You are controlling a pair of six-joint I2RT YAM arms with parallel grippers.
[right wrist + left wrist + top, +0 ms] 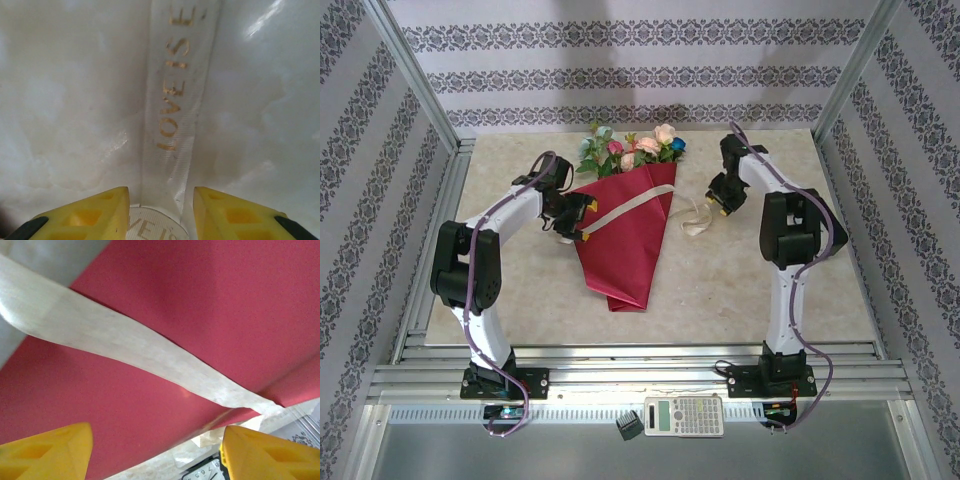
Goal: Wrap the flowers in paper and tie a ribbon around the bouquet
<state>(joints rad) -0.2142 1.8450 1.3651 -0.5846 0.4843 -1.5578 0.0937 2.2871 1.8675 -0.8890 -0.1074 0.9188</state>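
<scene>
Crimson bouquet (625, 255) lies flat seen from above, ribbon (625, 211) draped across it; left wrist shows your left gripper (156, 432) spread wide over that band, right wrist your right gripper (160, 195) spread astride its lettered tail, so pinch each end squarely

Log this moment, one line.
bouquet: wrapped | ribbon: across bouquet, untied | left gripper: open above ribbon | right gripper: open, straddling ribbon
</scene>
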